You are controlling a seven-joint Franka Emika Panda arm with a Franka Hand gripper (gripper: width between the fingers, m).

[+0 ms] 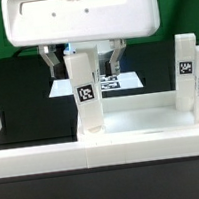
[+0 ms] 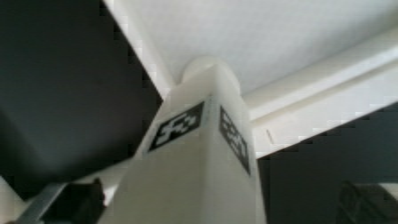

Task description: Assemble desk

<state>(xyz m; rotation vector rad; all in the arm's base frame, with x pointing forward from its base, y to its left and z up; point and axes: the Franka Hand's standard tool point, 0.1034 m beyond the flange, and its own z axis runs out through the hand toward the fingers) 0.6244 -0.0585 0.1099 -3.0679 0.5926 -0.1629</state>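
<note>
A white desk leg stands upright in the tabletop, long axis vertical, directly between the fingers of the released, empty hand above.

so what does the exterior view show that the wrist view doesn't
Only the exterior view shows the open tool astride the top of the upright leg, a second standing leg at that view's right, the tabletop they stand in, and the marker board behind. Only the wrist view shows the near leg close up with tags on two faces. Both share that tagged leg, the black table and the tabletop's white rim.
</note>
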